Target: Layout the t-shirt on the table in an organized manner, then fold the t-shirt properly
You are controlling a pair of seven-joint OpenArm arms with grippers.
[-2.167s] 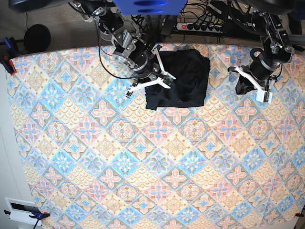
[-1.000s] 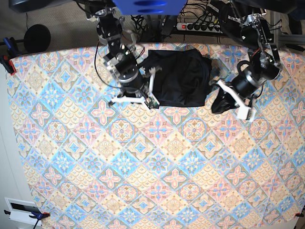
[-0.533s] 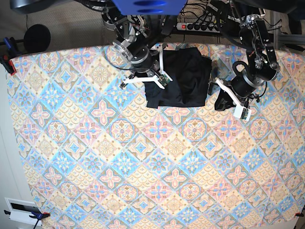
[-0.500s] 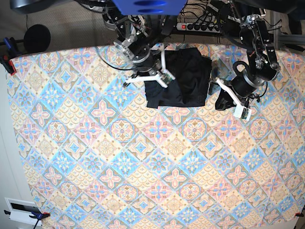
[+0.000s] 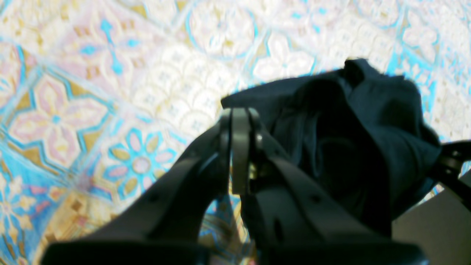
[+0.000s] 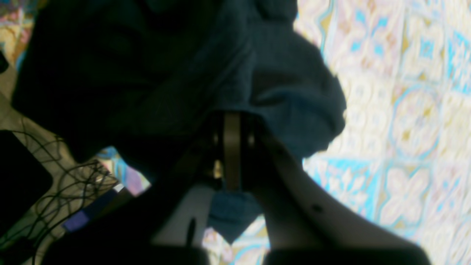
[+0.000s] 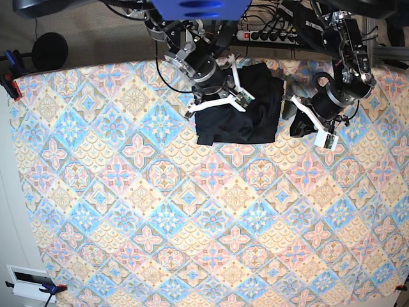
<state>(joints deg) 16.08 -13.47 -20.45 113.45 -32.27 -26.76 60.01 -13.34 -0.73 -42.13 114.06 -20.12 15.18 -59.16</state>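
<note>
The black t-shirt [image 7: 252,109] lies folded into a compact block near the back edge of the patterned table [image 7: 192,224]. My right gripper [image 7: 236,96] is over the shirt's left half. In the right wrist view its fingers [image 6: 232,121] are shut, and dark t-shirt fabric [image 6: 165,73] drapes over the tips, so I cannot tell if any cloth is pinched. My left gripper [image 7: 293,118] is at the shirt's right edge. In the left wrist view it [image 5: 239,112] is shut, its tips right beside the edge of the bunched t-shirt [image 5: 349,121].
A power strip and cables [image 7: 268,35] run behind the table's back edge. On the floor at the back left sits a round black object [image 7: 50,51]. Clamps [image 7: 9,83] hold the cloth at the left edge. The patterned cloth [image 5: 110,92] spreads wide in front.
My right gripper has moved from the shirt's left side further right, over the shirt. My left gripper has crept upward along the shirt's right edge. Both stayed shut.
</note>
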